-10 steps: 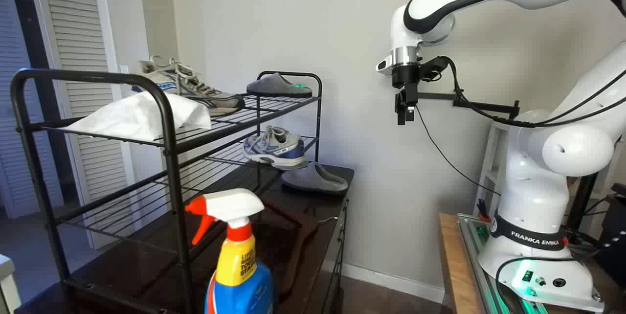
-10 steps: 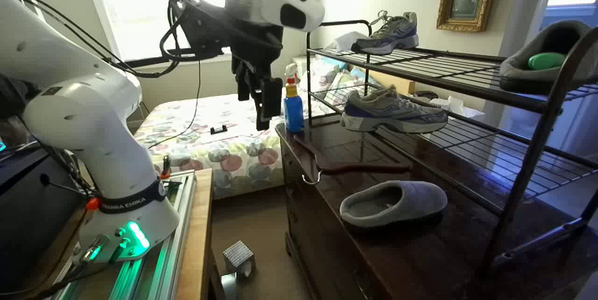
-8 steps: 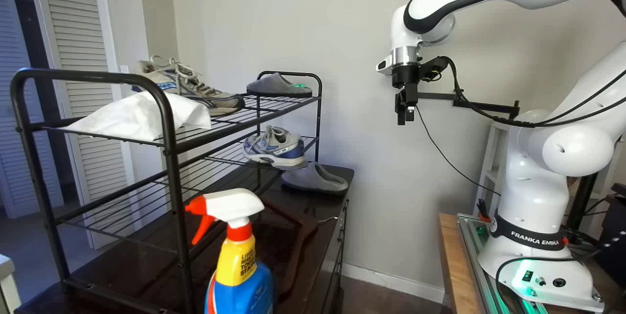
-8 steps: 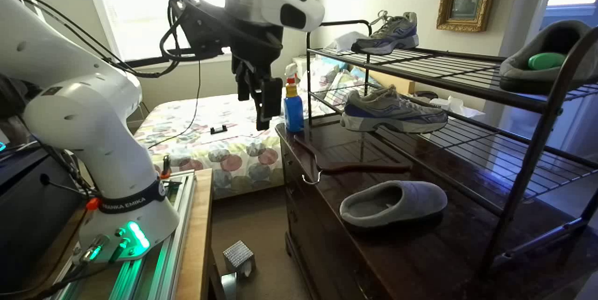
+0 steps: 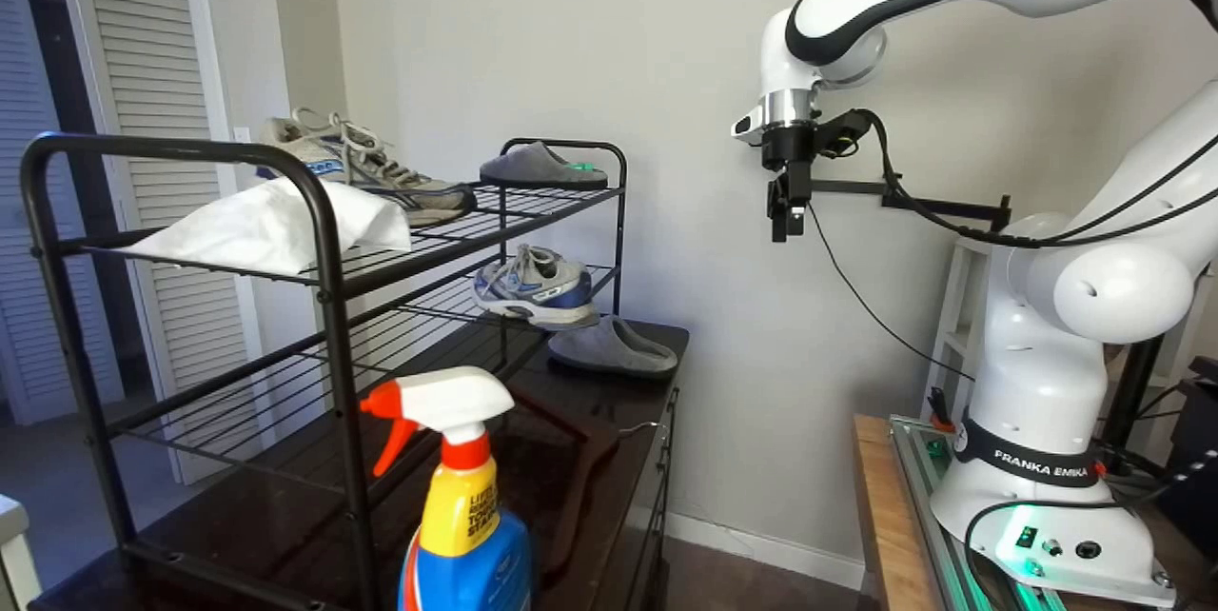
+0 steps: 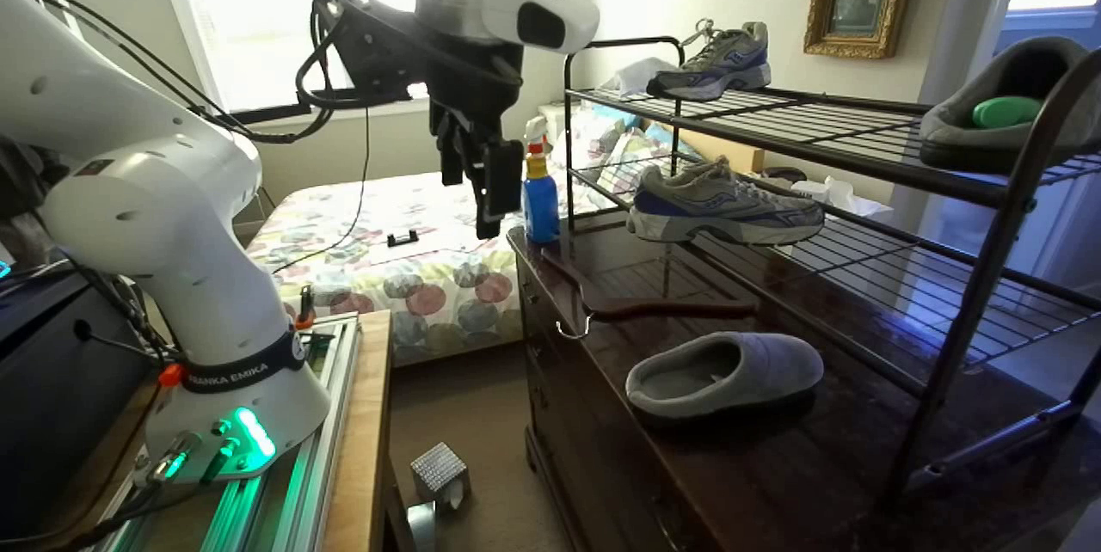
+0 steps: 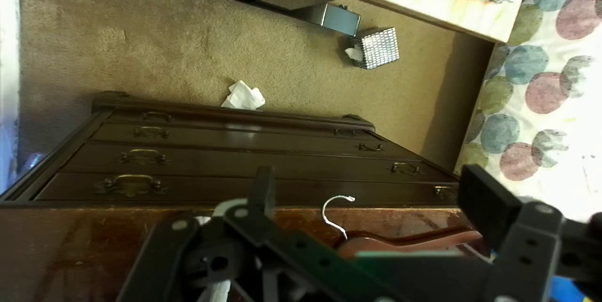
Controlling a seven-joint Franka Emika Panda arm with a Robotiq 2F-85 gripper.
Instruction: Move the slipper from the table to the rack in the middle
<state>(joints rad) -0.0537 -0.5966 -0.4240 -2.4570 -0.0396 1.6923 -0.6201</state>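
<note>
The grey open-backed slipper point(image 5: 609, 349) lies flat on the dark glossy table point(image 5: 238, 521); it shows in both exterior views point(image 6: 774, 367). In the wrist view only pale patches behind a finger might be it; I cannot tell. The black wire rack point(image 6: 978, 303) stands on the table point(image 6: 774, 483) behind the slipper. Its middle tier holds a white-and-grey sneaker point(image 6: 727, 208), with bare slats beside it. My gripper point(image 6: 469, 204) is open and empty, raised in the air on the robot's side of the table, well apart from the slipper. Its fingers point(image 7: 374, 189) stand wide apart in the wrist view.
A brown hanger point(image 6: 671, 309) lies beside the slipper. A blue-yellow spray bottle point(image 5: 466, 497) stands at the table's end. The rack's top tier bears another grey slipper point(image 5: 542, 168) with a green thing in it, a sneaker point(image 6: 714, 62) and a white bag point(image 5: 266, 221).
My gripper has shifted only very slightly. The slipper, rack and other things have not moved.
</note>
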